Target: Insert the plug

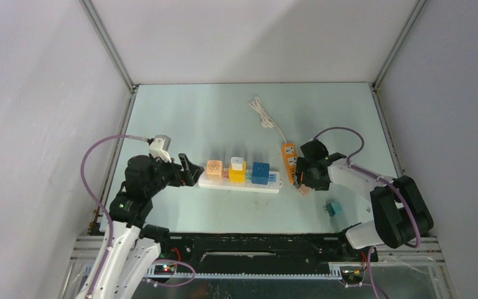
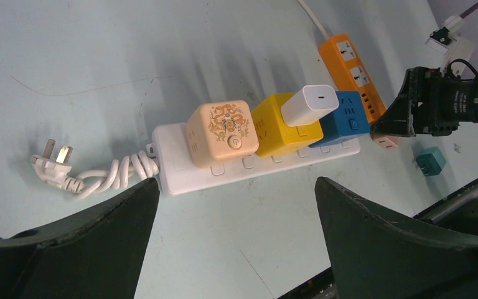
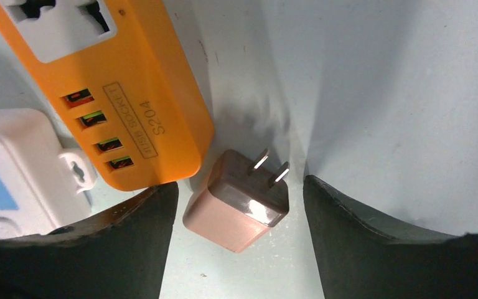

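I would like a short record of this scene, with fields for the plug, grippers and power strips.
plug: pink, lying on the table, prongs bare, beside orange power strip
right gripper: open, straddling the plug, not gripping
left gripper: open, near white power strip
white power strip: three cube adapters plugged in
task state: plug not yet inserted

"S204" is printed on the orange power strip (image 3: 155,75), beside its four small ports; the boxed line alongside includes "USB SOCKET".

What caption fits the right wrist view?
Open right end effector straddling a pink plug lying beside the orange strip.
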`<act>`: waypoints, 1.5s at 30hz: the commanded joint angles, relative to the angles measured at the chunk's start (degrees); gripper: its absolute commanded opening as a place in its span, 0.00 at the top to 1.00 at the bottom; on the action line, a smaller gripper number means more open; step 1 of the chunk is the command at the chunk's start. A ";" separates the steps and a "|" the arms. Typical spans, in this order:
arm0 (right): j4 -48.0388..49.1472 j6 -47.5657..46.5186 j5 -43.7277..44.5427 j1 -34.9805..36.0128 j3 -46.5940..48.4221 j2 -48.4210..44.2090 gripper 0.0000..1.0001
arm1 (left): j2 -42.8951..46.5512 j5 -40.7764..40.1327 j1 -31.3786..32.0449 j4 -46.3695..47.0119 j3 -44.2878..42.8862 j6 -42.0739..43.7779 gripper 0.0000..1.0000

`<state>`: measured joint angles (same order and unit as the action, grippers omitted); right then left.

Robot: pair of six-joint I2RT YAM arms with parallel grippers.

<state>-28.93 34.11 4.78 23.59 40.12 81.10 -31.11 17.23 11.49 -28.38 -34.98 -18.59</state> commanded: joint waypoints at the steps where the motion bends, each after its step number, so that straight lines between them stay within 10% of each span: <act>1: -3.18 0.48 6.80 0.85 1.38 3.26 0.25 | 0.44 1.20 -0.41 1.67 0.97 -0.44 0.02; 13: -7.54 3.16 2.46 -3.20 0.66 -2.56 0.29 | 0.53 1.35 -0.41 1.75 1.05 -0.48 0.02; 26: -2.55 1.53 -1.65 -7.00 -0.13 1.13 0.53 | 0.64 1.66 -0.37 1.86 1.12 -0.47 0.02; 30: -2.63 1.22 -1.66 -7.01 -0.13 0.34 0.74 | 0.45 1.71 -0.33 1.95 1.14 -0.46 0.02; 39: -5.56 1.04 -0.39 -6.87 1.03 -15.40 1.00 | -1.96 4.62 -0.38 3.20 0.74 -0.63 0.02; 45: -3.95 3.41 -5.02 -6.78 3.14 -26.05 1.00 | -4.65 6.50 -0.28 7.12 -0.72 -5.60 0.02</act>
<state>-34.68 35.62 2.63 16.86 40.14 59.66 -34.76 20.29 11.49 -26.74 -34.85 -19.97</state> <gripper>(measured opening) 0.477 0.983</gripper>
